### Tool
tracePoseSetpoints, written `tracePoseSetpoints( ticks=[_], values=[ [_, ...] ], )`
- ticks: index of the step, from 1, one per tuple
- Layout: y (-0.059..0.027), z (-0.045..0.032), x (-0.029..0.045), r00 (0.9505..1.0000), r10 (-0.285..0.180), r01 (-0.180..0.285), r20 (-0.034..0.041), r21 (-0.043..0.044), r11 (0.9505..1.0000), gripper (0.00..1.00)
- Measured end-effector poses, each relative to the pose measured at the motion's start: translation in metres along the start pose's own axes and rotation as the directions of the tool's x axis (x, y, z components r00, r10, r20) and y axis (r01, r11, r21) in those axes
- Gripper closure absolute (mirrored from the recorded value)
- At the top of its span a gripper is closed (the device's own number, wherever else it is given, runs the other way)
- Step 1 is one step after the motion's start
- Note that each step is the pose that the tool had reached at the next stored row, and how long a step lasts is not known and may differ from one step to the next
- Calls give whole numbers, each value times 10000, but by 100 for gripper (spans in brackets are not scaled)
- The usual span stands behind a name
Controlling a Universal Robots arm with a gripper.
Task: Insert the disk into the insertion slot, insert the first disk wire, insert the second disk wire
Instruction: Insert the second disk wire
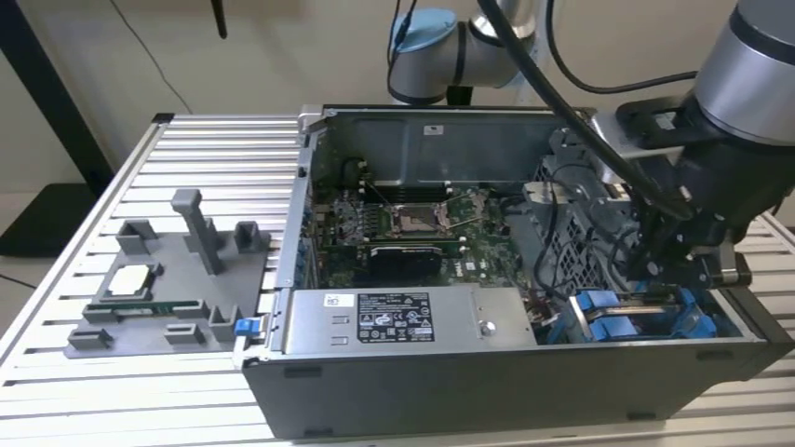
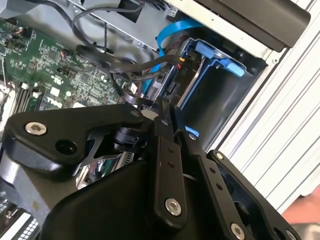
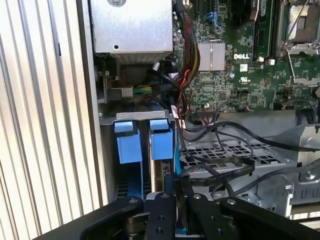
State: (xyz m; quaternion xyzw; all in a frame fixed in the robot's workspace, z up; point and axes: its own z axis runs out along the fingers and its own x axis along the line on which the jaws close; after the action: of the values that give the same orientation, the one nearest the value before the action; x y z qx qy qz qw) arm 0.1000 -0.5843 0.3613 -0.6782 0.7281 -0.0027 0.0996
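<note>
1. the room shows a pale wall (image 1: 286, 56) behind the rig, with a dark stand at the exterior view's left and cables hanging down from above.
2. the counter (image 1: 186, 158) is a ribbed silver metal surface; it carries an open computer case and, toward the exterior view's left, a grey fixture.
3. the computer case (image 1: 497, 391) lies on its side with the side panel off. inside it sit a green motherboard (image 1: 410, 223), a silver power supply box (image 1: 397, 321) with a white label along the near wall, and a grey perforated drive cage (image 3: 225, 150) toward the exterior view's right.
4. the robot arm (image 1: 758, 65) reaches down into the case at the exterior view's right, over the drive corner.
5. the grey fixture (image 1: 174, 279) holds a processor chip (image 1: 130, 277) and a long memory stick (image 1: 143, 307) in its recesses, with an upright post beside them.
6. the insertion slot (image 3: 145, 175) is the bay at the case's corner, just beside the perforated cage. two blue-fronted carriers stand in it side by side; the disk (image 3: 161, 145) is the one nearer the cage, already seated in the bay, its grey edge showing below the blue tab.
7. the claw (image 3: 176, 200) hangs just above the disk's end, its black fingers (image 2: 165, 165) drawn close together on a thin black wire (image 3: 220, 172), though the grip itself is partly hidden.
8. black wires loop over the cage, and a blue flat cable (image 2: 172, 27) curves near the carriers.
</note>
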Motion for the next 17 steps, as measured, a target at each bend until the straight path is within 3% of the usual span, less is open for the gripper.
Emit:
tracePoseSetpoints(
  ticks=[7,17],
  values=[
    [-9,114,14,10000,-31,31,6,37,10000,100],
    [-98,177,19,10000,-35,35,20,54,10000,100]
  ],
)
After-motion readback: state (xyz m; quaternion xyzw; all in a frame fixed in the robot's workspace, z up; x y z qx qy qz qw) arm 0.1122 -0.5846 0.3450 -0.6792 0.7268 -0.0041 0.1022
